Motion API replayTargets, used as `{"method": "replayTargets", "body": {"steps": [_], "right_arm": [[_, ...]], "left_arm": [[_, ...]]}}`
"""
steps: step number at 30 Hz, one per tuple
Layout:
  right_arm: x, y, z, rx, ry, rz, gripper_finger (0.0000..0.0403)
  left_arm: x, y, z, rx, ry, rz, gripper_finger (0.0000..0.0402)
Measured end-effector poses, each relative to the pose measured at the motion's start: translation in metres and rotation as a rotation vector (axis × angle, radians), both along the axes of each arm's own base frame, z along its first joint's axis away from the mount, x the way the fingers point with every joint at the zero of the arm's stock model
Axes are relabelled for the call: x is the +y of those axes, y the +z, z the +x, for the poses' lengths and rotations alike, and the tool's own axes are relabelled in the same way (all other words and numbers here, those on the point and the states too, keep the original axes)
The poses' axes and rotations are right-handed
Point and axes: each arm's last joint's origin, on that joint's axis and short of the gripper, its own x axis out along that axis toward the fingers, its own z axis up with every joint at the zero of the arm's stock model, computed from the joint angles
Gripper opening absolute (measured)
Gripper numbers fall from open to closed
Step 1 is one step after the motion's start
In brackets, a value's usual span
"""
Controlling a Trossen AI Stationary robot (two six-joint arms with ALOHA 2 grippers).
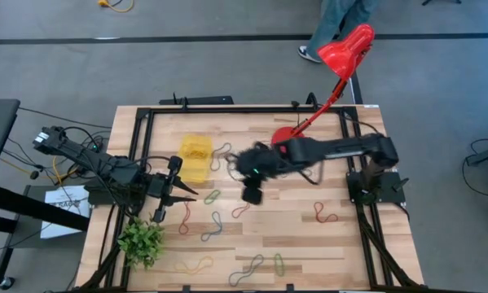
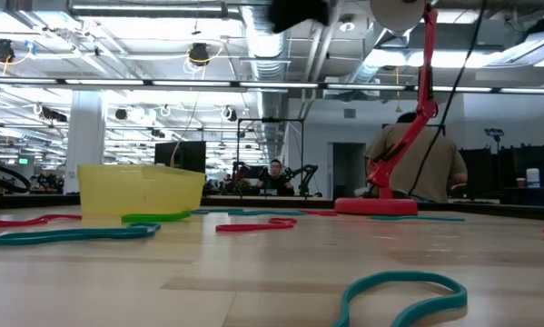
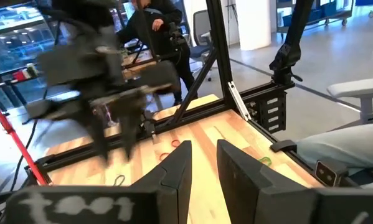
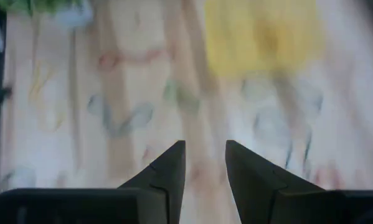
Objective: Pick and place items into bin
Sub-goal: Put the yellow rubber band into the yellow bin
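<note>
**benchrat:** So where's everything sitting? The right gripper [image 1: 252, 194] is out over the middle of the table, up in the air and blurred. In its wrist view the two fingers [image 4: 164, 171] have a narrow gap with nothing between them, so I'd call it slightly parted and empty.

**loopy_k:** Agreed. The yellow bin [image 1: 195, 158] is just ahead of that gripper and off to one side, near the left arm. It looks like it's got something in it already, but I can't really make out what. The bands are scattered all around. A red band [image 1: 240, 211] lies just under and beside the right gripper, with a green band [image 1: 212, 196] between it and the left arm.

**benchrat:** My guess is it's hovering high so it can swing across without dragging the floppy loops. The left gripper [image 1: 176, 190] is parked right by the bin, fingers [image 3: 177, 171] a little apart and holding nothing. Probably just waiting.

**loopy_k:** The potted plant [image 1: 142, 241] is in front of the left gripper, and the red lamp base [image 1: 286, 135] is behind the right one.
</note>
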Motion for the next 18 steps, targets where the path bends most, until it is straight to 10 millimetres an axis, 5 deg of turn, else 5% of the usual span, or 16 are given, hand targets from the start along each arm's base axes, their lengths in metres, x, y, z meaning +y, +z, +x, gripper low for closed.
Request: {"method": "replayTargets", "body": {"steps": [5, 11, 18], "right_arm": [[0.044, 0.006, -0.046, 0.138, -0.092, -0.165, 0.0107], [0.092, 0.019, -0.108, 0.061, -0.161, -0.283, 0.0107], [0.139, -0.01, -0.186, -0.148, 0.039, -0.205, 0.0107]], "left_arm": [[-0.003, 0.002, -0.001, -0.007, -0.088, -0.034, 0.0067], [-0.008, 0.014, -0.001, -0.133, -0.276, -0.084, 0.0067], [-0.021, 0.003, 0.014, -0.092, -0.469, -0.061, 0.0067]]}}
